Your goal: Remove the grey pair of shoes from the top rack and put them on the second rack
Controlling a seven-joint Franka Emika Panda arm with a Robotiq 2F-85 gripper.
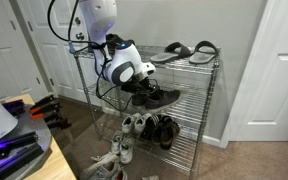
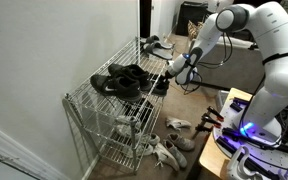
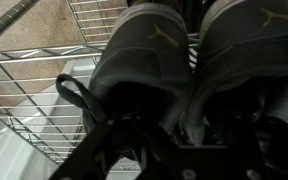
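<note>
The grey pair of shoes (image 1: pixel 152 96) lies on the second shelf of the wire rack (image 1: pixel 212 90), and it shows in both exterior views (image 2: pixel 122 80). In the wrist view the two shoes (image 3: pixel 149 50) lie side by side, heels towards the camera. My gripper (image 1: pixel 134 74) is at the shoes' near end (image 2: pixel 170 70). Its dark fingers (image 3: pixel 184 135) reach into the shoe openings and are opening around the two inner walls, which are pressed together. The fingertips are hidden in shadow.
A dark pair of sandals (image 1: pixel 189 50) lies on the top shelf (image 2: pixel 156 45). More shoes sit on the bottom shelf (image 1: pixel 154 128) and on the floor beside the rack (image 2: pixel 169 150). A wall stands behind the rack and a door (image 1: pixel 284 60) beside it.
</note>
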